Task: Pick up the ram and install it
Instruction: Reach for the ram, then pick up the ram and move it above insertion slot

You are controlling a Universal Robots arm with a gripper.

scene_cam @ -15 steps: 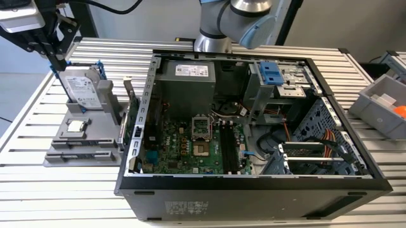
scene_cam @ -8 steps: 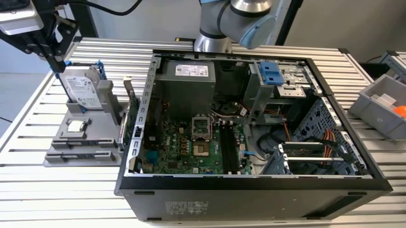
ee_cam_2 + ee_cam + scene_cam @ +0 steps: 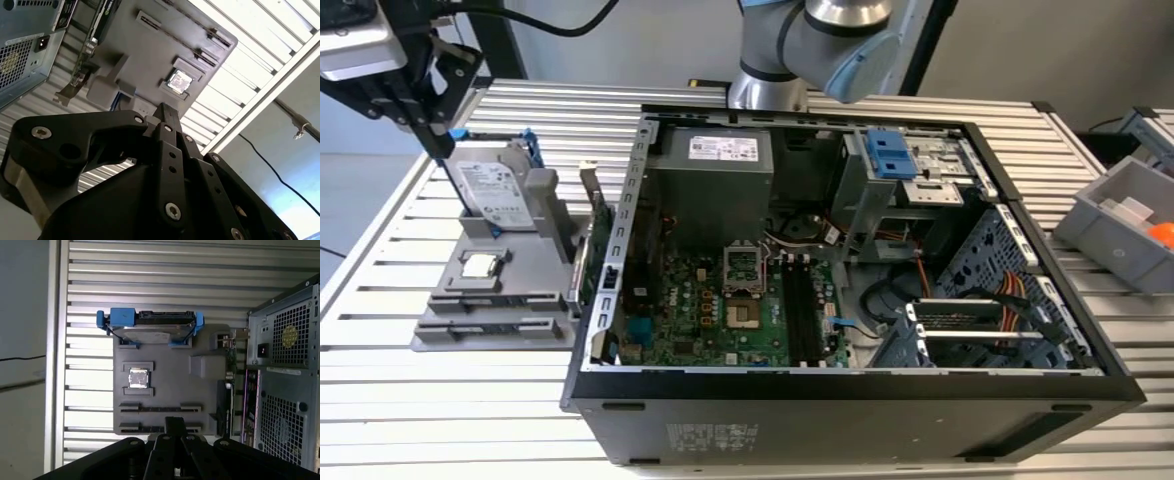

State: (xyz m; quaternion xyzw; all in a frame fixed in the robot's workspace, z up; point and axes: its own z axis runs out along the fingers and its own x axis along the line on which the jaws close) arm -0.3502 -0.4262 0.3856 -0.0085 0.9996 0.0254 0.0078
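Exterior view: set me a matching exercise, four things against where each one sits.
Things:
1. hard drive
2. processor chip
3. computer case
4. grey bin

Places:
A. at the exterior view's right edge
B. lying flat on the grey holder
C. standing upright at the back of the grey holder
D. open, in the middle of the view

Pairs: 1-C, 2-B, 3-D, 4-A

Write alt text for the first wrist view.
The black robot gripper hangs above a grey moulded parts holder on a slatted metal table. The holder carries a silver hard drive in a blue frame and a small square silver chip; a grey perforated computer case stands beside it.
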